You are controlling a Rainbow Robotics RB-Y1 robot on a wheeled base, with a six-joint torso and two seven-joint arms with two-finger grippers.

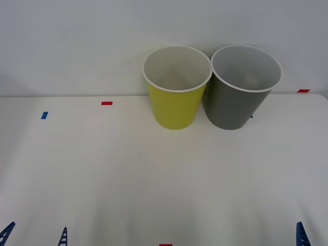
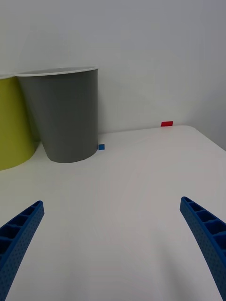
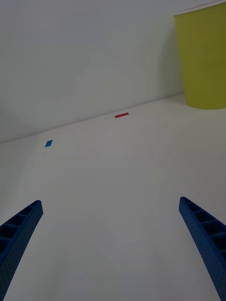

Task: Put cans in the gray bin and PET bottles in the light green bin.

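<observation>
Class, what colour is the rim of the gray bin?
White: the gray bin has a white rim, clearest in the front view.

From my station, the light green bin [image 1: 174, 110] and the gray bin [image 1: 233, 107] both look like smooth matt plastic, with white rims and pale insides. The white table [image 1: 154, 174] reads smooth with a faint sheen. The blue fingers [image 2: 19, 235] of my right gripper [image 2: 113, 249] look like ribbed, finely dotted plastic.
</observation>
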